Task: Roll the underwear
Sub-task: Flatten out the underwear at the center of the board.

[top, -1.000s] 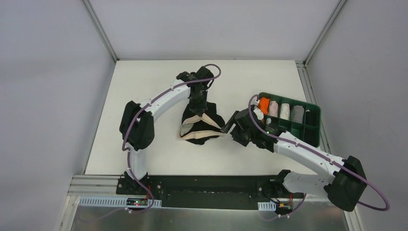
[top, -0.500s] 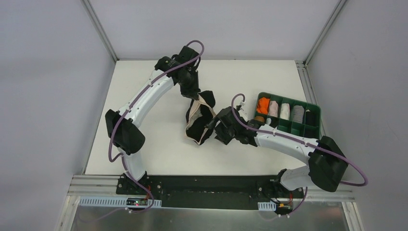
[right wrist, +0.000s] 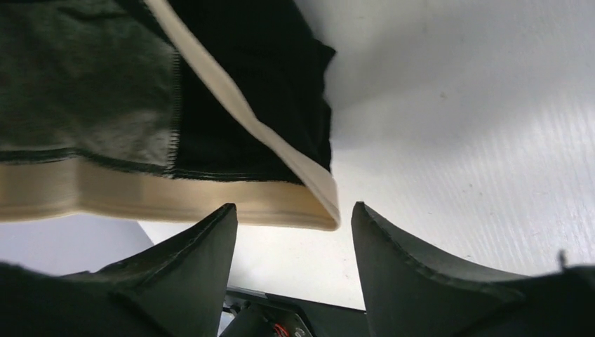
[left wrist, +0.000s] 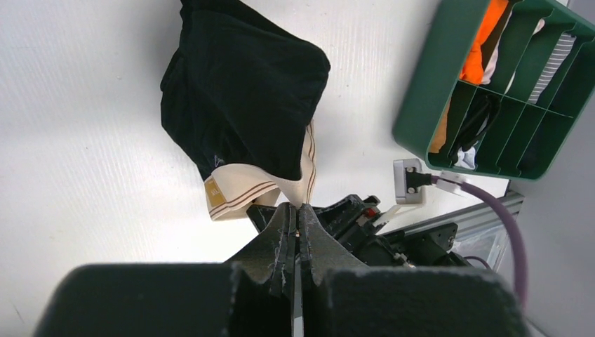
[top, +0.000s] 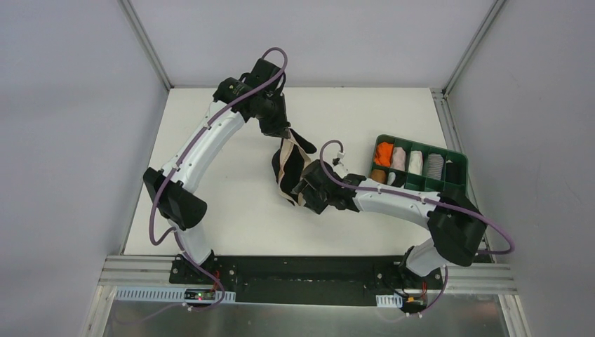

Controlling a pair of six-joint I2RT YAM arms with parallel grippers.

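Black fabric with a tan band: the underwear [top: 289, 163], near the middle of the white table [top: 210, 203], at 9 o'clock from the green tray [top: 421, 144] of rolled garments. Pinched at the waistband [left wrist: 242, 196] by the left gripper [left wrist: 295, 214], shut tight on the band with no gap between the jaws. Strung out in the top view along a 12-to-6 line, with the 12 o'clock end under the left gripper and the 6 o'clock end down by the right gripper [top: 303, 191]. Contact with the table at that low end: not clear.

Approached there from 4 o'clock by the right gripper, spread wide and holding nothing. From the right wrist view, lay at 12 o'clock of the open gap [right wrist: 291, 210], the band's lower corner dipping just between the two fingertips [right wrist: 210, 239], apparently touching neither. Fanned off from that corner toward 10 o'clock.

Judged the right gripper much the nearer to the free end. Judged the coming move to hinge on that corner: probably a short push toward 12 o'clock to bring the band well between the pads before closing, so as to stretch the garment flat for rolling.
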